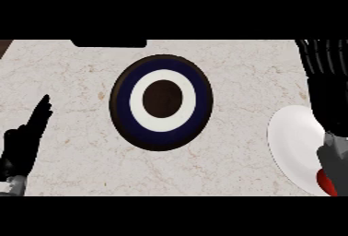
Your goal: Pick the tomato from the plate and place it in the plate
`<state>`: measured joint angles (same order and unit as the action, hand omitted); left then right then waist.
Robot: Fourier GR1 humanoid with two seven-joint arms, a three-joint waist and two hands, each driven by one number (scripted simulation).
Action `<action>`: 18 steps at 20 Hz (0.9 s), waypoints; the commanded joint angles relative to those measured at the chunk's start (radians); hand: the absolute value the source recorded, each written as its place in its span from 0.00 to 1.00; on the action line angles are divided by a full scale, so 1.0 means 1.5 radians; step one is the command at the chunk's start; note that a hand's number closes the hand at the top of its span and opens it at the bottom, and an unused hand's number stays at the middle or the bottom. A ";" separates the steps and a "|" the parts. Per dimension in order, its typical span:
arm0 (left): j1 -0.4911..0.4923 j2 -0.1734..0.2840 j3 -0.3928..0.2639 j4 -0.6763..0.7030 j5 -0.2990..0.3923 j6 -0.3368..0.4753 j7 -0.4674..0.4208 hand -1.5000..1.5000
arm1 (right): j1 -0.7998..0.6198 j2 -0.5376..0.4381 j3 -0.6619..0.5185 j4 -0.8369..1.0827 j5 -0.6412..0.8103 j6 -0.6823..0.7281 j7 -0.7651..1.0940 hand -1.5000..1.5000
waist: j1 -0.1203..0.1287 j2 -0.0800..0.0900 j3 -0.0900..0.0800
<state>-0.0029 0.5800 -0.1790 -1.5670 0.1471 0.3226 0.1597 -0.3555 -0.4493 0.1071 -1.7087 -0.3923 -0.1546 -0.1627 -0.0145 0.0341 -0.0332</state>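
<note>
My right hand (332,154) stretches open past the red tomato (326,182) on the white plate (292,138) at 4 o'clock. The dark ringed plate (162,102) lies centre on the tabletop (75,73). My left hand (24,138) rests open at 8 o'clock.

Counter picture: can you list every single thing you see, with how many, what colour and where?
counter: one, pale speckled stone, fills the view
ringed plate: one, dark rim, navy and white rings, brown middle, centre
white plate: one, white, right edge
tomato: one, red, lower right by the white plate, mostly hidden by the right hand
dark block: one, black, top edge
left hand: one, black, left edge, open
right hand: one, black, right edge, stretched past the tomato
</note>
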 commanded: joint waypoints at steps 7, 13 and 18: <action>0.039 -0.123 -0.029 0.021 0.092 -0.018 0.013 0.50 | 0.218 -0.233 -0.113 0.196 0.039 0.101 0.072 1.00 | -0.050 0.019 0.009; 0.061 -0.179 -0.068 0.024 0.119 -0.045 0.007 0.50 | 0.291 -0.164 -0.361 0.437 -0.172 0.128 -0.023 0.00 | -0.016 -0.020 0.026; 0.010 -0.184 -0.054 0.064 0.120 -0.075 0.015 0.50 | 0.299 -0.230 -0.402 0.615 -0.171 0.329 -0.111 0.00 | 0.007 -0.021 0.024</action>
<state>0.0282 0.3286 -0.2465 -1.4983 0.3201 0.2417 0.1750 0.0678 -0.7276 -0.4355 -0.9703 -0.6418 0.1693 -0.2529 -0.0270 0.0056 0.0047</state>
